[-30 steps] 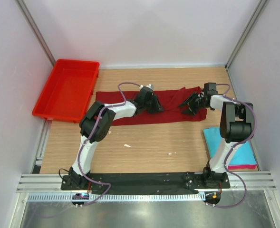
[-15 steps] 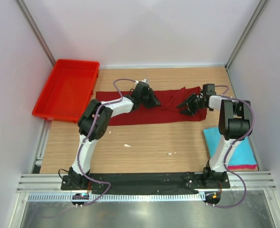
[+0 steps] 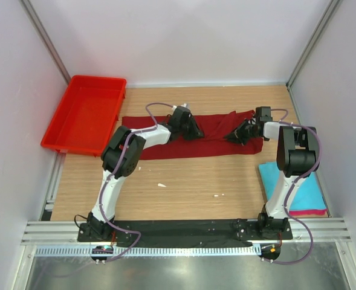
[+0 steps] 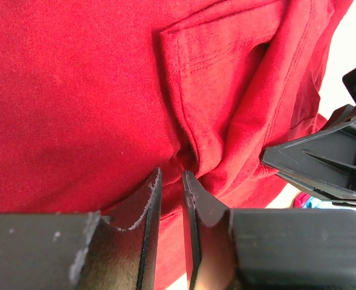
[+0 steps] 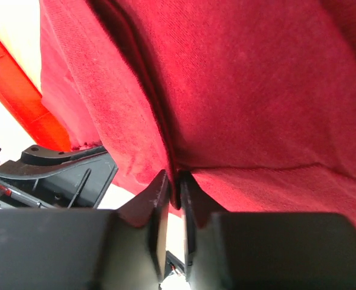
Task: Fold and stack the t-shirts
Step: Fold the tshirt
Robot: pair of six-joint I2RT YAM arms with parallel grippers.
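- From above, the maroon t-shirt (image 3: 165,145) lies as a long flat band on the far half of the surface (image 3: 190,181). Its long axis runs from 9 to 3 o'clock, with the 9 o'clock end just beside the red tray (image 3: 84,118). I cannot tell which end has the collar.
- The turquoise t-shirt (image 3: 304,193) sits folded at 4 o'clock with a pink one (image 3: 307,212) under it, well apart from the band.
- The left tool (image 3: 193,132) is down on the band's middle and the right tool (image 3: 237,134) on its 3 o'clock end. If one lifts or pulls faster than the other, I'd expect the fold to come out skewed or the cloth to drag.
- Left wrist view: the left tool's jaws stand nearly together, and wrinkles gather at their tips, so it appears to pinch a small tuck of the maroon cloth. A stitched hem, probably a sleeve, shows toward 1 o'clock. So small a bite could hold only the top layer and let the rest sag.
- Right wrist view: the right tool's jaws are almost shut on a thin folded edge of the same shirt. The bite is right at the tips, so a tug could slip it free.
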